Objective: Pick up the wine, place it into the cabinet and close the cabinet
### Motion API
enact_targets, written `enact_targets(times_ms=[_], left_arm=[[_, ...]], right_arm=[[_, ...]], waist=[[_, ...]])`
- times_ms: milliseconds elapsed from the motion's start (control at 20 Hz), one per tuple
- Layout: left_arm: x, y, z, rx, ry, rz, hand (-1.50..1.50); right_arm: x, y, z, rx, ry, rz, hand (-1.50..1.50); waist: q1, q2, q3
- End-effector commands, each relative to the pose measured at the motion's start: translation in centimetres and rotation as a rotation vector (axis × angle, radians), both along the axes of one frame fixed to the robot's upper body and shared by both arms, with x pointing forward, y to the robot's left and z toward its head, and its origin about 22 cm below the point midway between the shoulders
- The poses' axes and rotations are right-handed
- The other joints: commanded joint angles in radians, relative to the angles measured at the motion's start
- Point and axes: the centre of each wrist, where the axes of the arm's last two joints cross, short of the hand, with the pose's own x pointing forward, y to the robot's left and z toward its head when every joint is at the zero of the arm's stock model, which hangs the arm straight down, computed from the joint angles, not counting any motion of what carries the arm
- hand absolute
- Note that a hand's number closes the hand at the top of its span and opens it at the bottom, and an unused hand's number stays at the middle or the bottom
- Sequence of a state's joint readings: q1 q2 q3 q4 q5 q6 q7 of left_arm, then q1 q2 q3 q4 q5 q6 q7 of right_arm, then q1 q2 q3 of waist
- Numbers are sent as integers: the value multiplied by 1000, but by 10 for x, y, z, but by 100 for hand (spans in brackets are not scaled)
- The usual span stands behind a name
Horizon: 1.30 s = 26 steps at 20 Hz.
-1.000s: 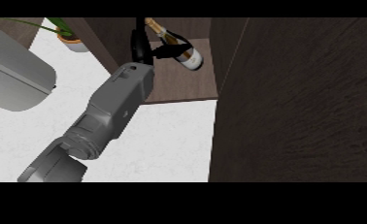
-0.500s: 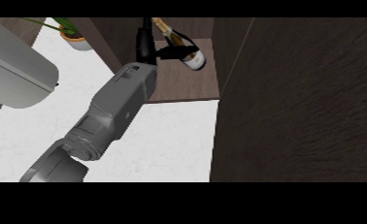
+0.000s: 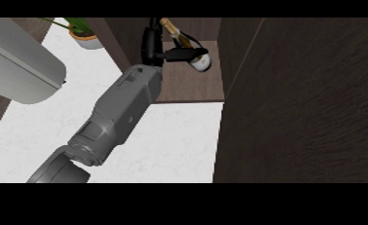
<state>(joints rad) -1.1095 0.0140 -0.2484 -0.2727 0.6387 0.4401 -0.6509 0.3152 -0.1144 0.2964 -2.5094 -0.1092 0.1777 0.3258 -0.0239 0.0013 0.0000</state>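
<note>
The wine bottle (image 3: pixel 195 59), dark with a gold-foil neck and a pale label, lies tilted inside the open cabinet (image 3: pixel 193 86), neck pointing up and left. My left hand (image 3: pixel 152 44) reaches into the cabinet from the lower left. Its thumb (image 3: pixel 184 52) curls across the bottle's body, and the fingers stand along the bottle's left side. The grey forearm (image 3: pixel 122 107) runs diagonally over the white counter (image 3: pixel 179 146). My right hand does not show.
The cabinet's dark door (image 3: pixel 302 107) stands open and fills the view's right side. A potted plant (image 3: pixel 84 38) sits at the back left. A large grey rounded appliance (image 3: pixel 25 68) stands at the left edge.
The whole view has shifted slightly to the right. The grip looks the same.
</note>
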Motion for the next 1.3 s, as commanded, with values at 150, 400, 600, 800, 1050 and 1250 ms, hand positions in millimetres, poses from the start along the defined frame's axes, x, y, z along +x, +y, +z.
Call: enact_targets(times_ms=[150, 400, 600, 800, 1050, 1250], left_arm=[[-17, -3, -9, -67, -30, -75, -150], [-26, 5, -2, -96, -48, -102, -150], [-37, 13, 1, -95, -35, -102, -150], [-75, 7, -18, -154, -38, -163, -150], [-119, 3, -18, -195, -25, -167, -150], [-152, 13, -22, -213, -44, -198, -150]], right_arm=[[-31, -5, 31, 46, -34, -12, -150], [-34, 1, 31, 53, -30, 4, -150], [-35, -8, 37, 43, -58, 10, -150], [-32, 1, 36, 51, -57, -7, -150], [-32, -5, 33, 48, -52, -1, -150], [-38, 5, 33, 54, -53, -2, -150]], waist=[[39, -16, 0], [48, -21, 0], [40, -14, 0], [48, -16, -1], [39, -14, 1], [30, -15, 0]])
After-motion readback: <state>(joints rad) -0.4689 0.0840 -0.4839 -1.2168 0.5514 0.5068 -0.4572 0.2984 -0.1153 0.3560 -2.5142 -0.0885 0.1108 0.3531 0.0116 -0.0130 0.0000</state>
